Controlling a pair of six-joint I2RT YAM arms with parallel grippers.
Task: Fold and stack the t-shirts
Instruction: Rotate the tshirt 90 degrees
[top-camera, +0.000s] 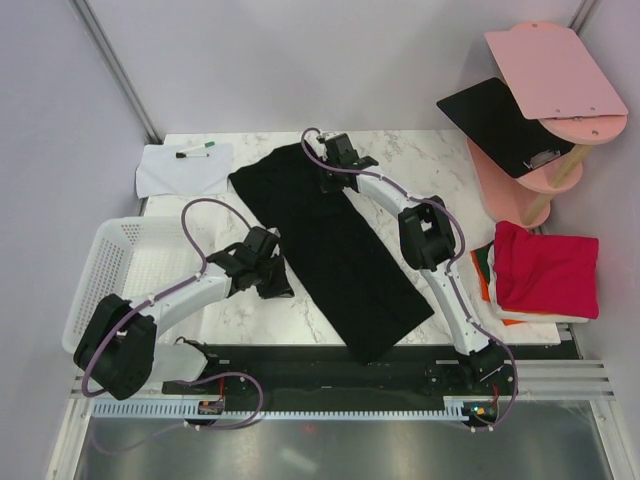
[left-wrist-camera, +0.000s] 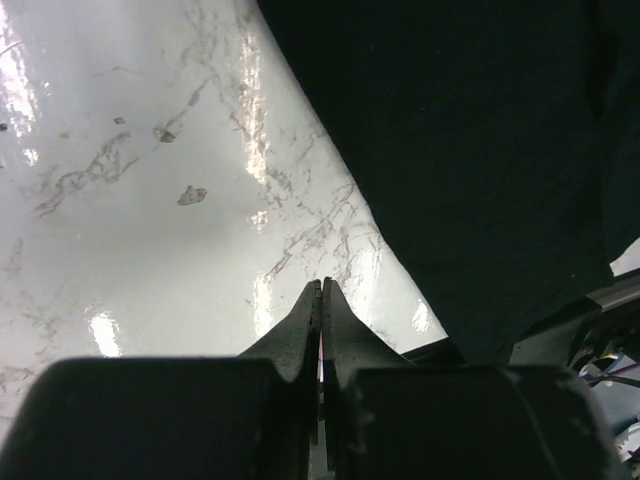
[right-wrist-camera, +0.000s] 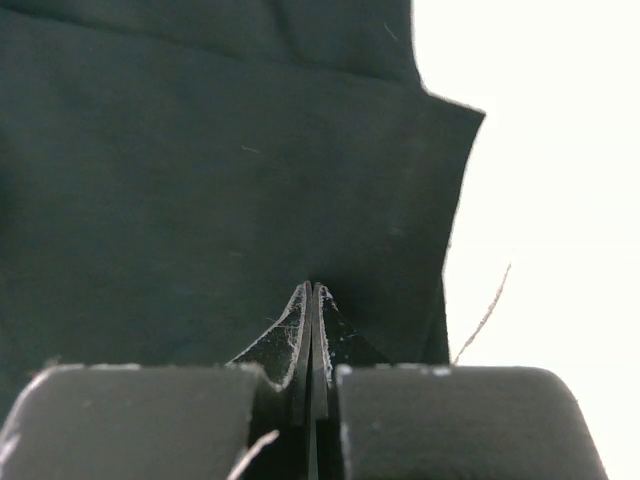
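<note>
1. The marble surface (top-camera: 440, 170) carries everything except the things on the stand at far right.
2. The black t-shirt (top-camera: 330, 250) lies flat as a long strip, running diagonally from the far middle of the surface to its near edge.
3. A white basket (top-camera: 110, 270) sits at the left edge, well apart from the shirt.
4. The folded t-shirts (top-camera: 545, 270) are stacked at the right edge, crimson on top, with orange and green edges showing beneath on the stack's left side.
5. A pink stand (top-camera: 520, 185) beyond that stack holds a black board (top-camera: 490, 120) and a pink clipboard (top-camera: 555, 70).
6. A white paper sheet (top-camera: 180, 170) lies at the far left corner.
7. The right end effector (right-wrist-camera: 312, 288) is over the shirt's far end, jaws pressed together, tips against the black cloth. Whether any cloth is pinched cannot be told.
8. The left end effector (left-wrist-camera: 322, 285) is closed with nothing visible between its jaws, over bare marble just beside the shirt's left edge.
9. A marker (top-camera: 195, 153) rests on the paper.
</note>
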